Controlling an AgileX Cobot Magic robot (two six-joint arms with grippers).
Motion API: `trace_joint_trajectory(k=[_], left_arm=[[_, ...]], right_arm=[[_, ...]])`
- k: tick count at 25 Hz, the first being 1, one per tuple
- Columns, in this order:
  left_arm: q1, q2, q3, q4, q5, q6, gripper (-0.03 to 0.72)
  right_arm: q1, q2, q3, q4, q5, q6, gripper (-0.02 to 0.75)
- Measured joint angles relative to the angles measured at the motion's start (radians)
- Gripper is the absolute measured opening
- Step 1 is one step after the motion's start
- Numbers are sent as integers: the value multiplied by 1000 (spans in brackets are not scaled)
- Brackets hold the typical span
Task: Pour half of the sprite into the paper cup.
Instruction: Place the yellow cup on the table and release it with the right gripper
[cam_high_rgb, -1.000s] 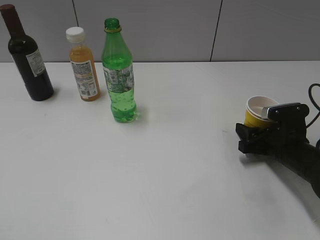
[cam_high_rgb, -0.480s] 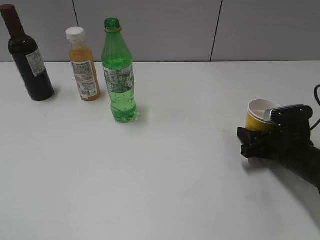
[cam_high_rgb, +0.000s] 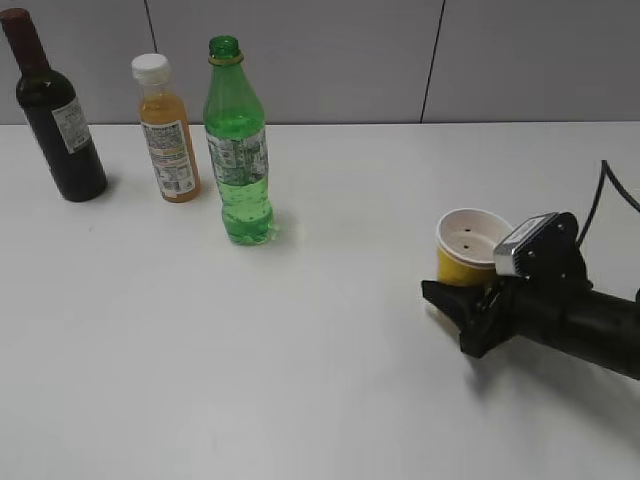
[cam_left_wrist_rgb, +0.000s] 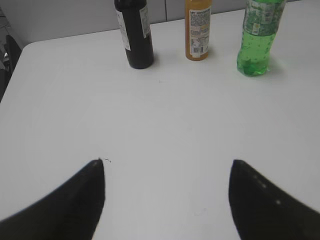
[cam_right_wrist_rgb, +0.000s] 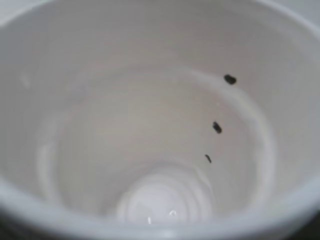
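On the right of the table (cam_high_rgb: 330, 360) your right gripper's (cam_high_rgb: 462, 312) jaws clasp the empty paper cup (cam_high_rgb: 470, 246); squeeze harder and it buckles; the left gripper's (cam_left_wrist_rgb: 167, 197) jaws gape, far from the sprite (cam_high_rgb: 238, 150).

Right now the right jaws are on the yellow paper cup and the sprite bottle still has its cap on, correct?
Yes, correct. The sprite bottle has its cap on: the exterior view shows it in place. The orange juice bottle beside it is capped too. The right gripper does hold the paper cup.
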Motion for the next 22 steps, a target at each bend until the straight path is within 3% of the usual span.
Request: trace_joint_trajectory(k=[4,7,13,22], left_arm=[[0,0,0,0,0,0,587],[0,0,0,0,0,0,587],[0,0,0,0,0,0,587],[0,0,0,0,0,0,587]], right_arm=[[1,-1,-51,-241,0,-2,447],[9,-1,-94,-345,0,27,447],[130,-2,-189,-390,0,57,446],[248,77,-351,-464,16,168,445]])
